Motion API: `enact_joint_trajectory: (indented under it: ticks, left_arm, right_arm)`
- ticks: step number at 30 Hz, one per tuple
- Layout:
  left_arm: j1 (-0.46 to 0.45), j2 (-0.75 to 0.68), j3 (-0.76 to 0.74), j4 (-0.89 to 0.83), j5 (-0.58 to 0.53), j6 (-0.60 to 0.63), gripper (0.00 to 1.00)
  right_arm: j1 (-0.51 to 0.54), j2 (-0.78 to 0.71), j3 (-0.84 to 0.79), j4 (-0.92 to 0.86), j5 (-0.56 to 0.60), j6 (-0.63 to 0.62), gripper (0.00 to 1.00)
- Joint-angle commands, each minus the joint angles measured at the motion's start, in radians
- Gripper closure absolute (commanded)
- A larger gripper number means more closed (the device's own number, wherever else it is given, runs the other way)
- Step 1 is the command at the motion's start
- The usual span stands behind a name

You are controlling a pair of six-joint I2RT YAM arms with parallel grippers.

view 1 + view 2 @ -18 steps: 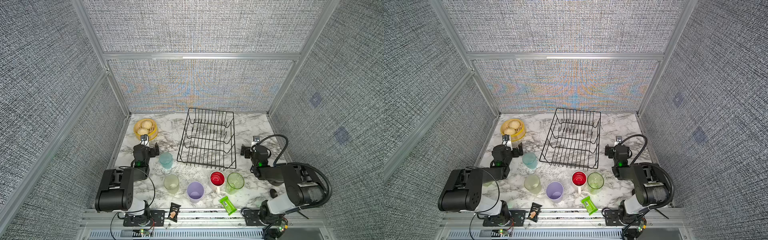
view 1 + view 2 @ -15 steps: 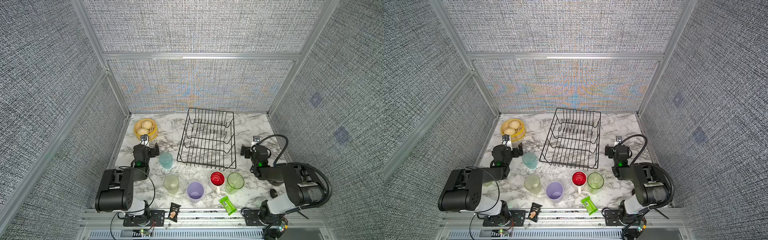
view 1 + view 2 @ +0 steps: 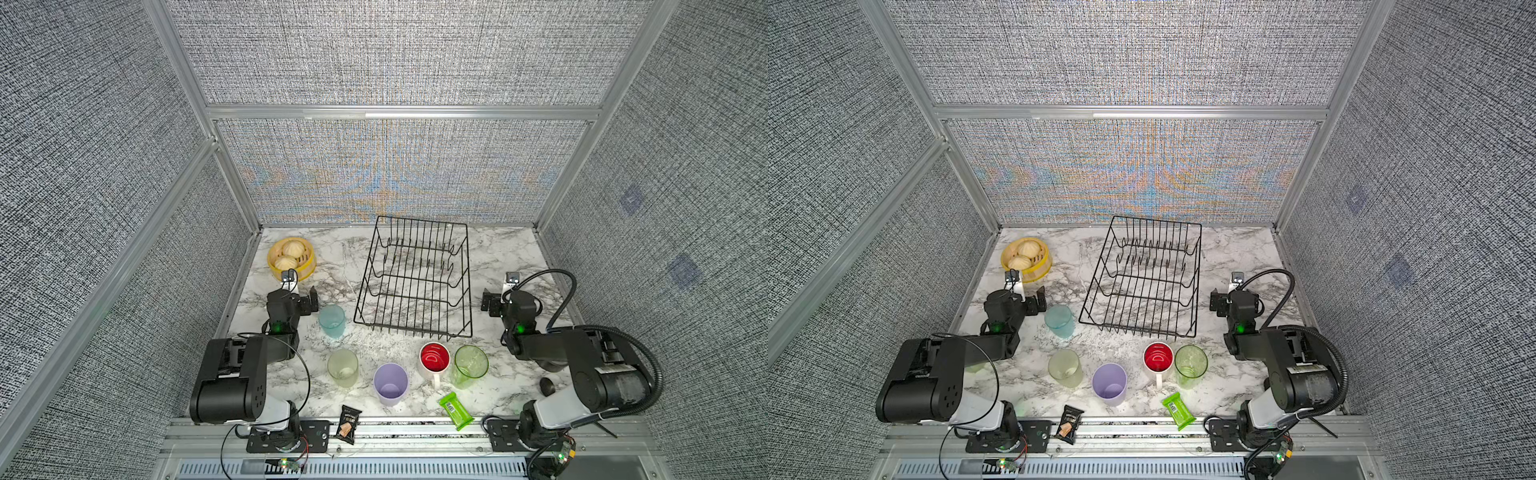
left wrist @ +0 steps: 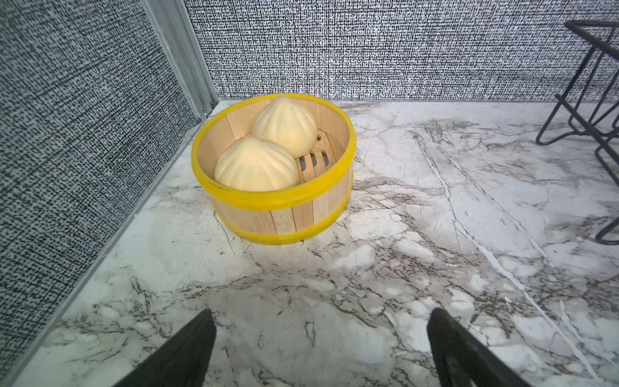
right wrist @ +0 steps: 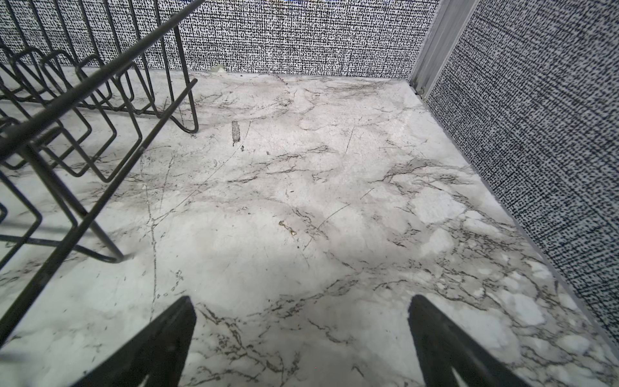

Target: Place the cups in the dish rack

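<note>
While the last half second ticks by, nothing budges. The left gripper [image 4: 320, 338] and right gripper [image 5: 301, 331] both hang wide open and empty, flanking the dish rack [image 3: 411, 328], which is bare. So I'd say loading hasn't begun. The teal cup [image 3: 331, 321], pale green cup [image 3: 343, 368], lavender cup [image 3: 390, 384], mug [image 3: 434, 359] and green tumbler [image 3: 470, 365] all stand upright on the marble table [image 3: 498, 257], on the near side of the rack. A steamer basket [image 4: 284, 214] sits far left, and grey woven panels box everything in.
</note>
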Motion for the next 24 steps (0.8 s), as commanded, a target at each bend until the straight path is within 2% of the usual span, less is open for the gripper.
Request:
enact_joint_trajectory:
  ticks: [1, 14, 19, 24]
  left_arm:
    - [0.002, -0.001, 0.006, 0.011, 0.006, 0.003, 0.01]
    - [0.002, -0.006, 0.000, 0.018, 0.008, 0.001, 0.01]
    - [0.002, -0.087, -0.015, 0.000, 0.057, 0.022, 0.01]
    - [-0.003, -0.313, 0.170, -0.501, 0.104, 0.015, 0.01]
  right_arm:
    - [0.001, -0.001, -0.001, 0.026, 0.008, 0.001, 0.01]
    - [-0.012, -0.039, -0.009, 0.017, -0.017, 0.008, 0.01]
    - [-0.012, -0.212, 0.107, -0.349, -0.049, 0.010, 0.01]
    - [-0.012, -0.390, 0.220, -0.639, -0.025, 0.125, 0.01]
